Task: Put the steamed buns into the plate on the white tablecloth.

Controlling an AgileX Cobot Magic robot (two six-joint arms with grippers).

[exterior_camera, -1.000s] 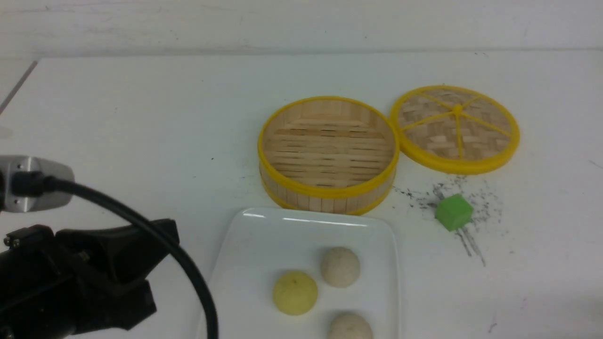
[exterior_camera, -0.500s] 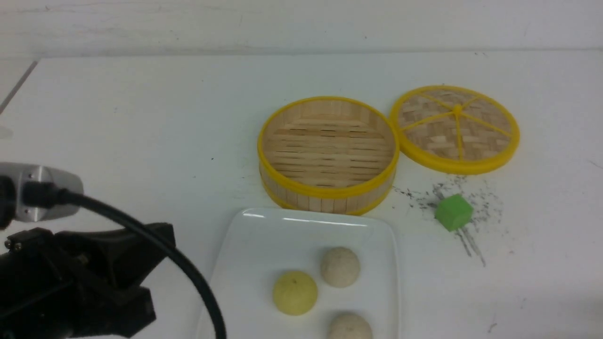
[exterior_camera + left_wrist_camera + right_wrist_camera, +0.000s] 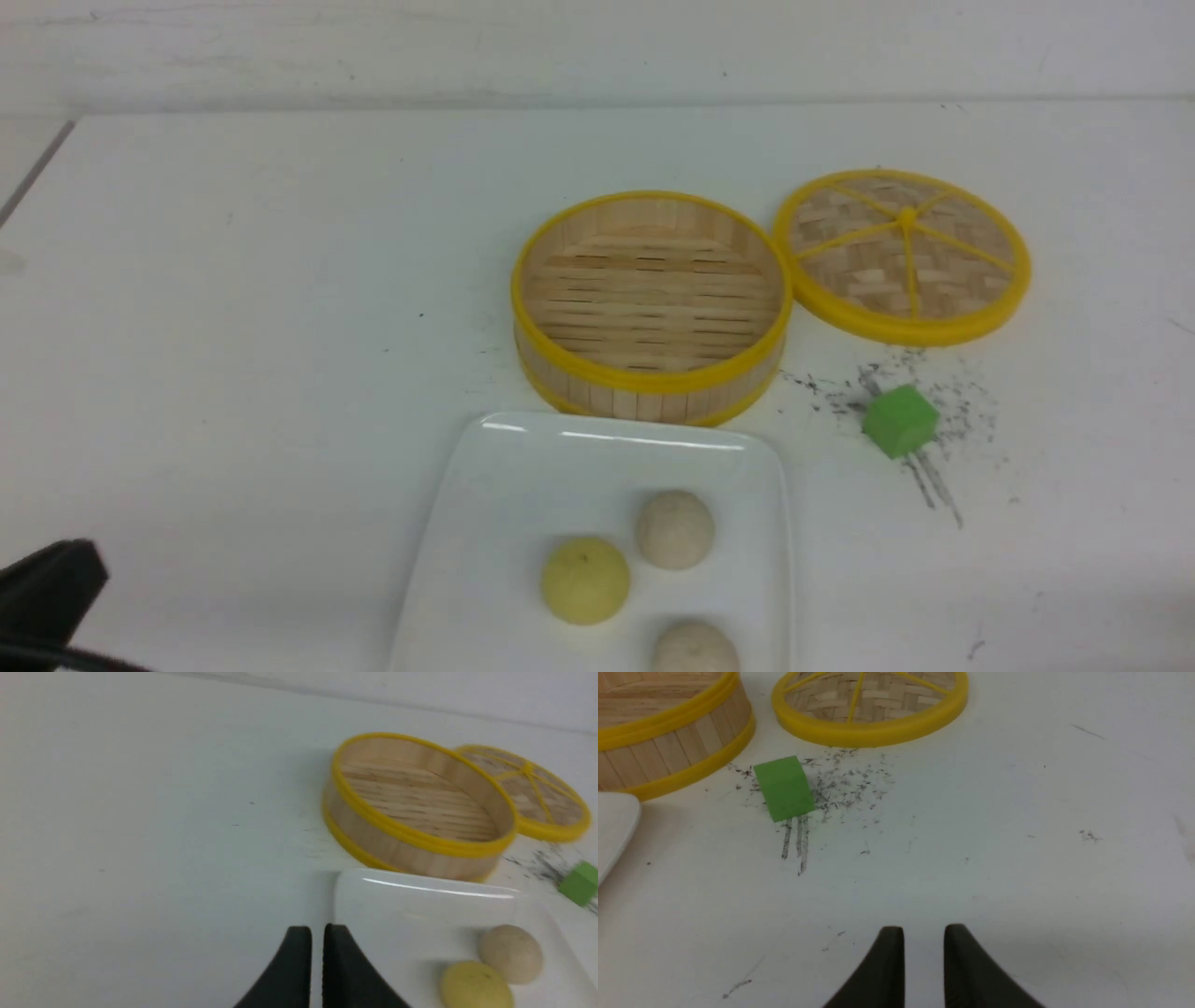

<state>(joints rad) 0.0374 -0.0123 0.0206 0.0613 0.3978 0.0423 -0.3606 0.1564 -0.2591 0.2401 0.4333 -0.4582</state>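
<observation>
- While three steamed buns (image 3: 674, 529) sit on the plate (image 3: 523, 485) at the near middle of the white tablecloth (image 3: 280, 327), nothing is held by either arm.
- One bun is pale yellow (image 3: 585, 580); the two off-white ones lie just right of it, one farther and one (image 3: 695, 648) cut off by the near edge.
- Just beyond the plate stands the steamer (image 3: 651, 303), with nothing in it; its lid (image 3: 903, 255) lies flat to its right, seemingly touching it.
- A green cube (image 3: 899, 421) rests among dark smudges, right of the plate.
- The left gripper (image 3: 316, 938) hangs at the near left corner, well left of the plate, its fingers nearly together with only a slit between them.
- The right gripper (image 3: 923, 940) hovers over bare cloth near the cube, its fingers a narrow gap apart.
</observation>
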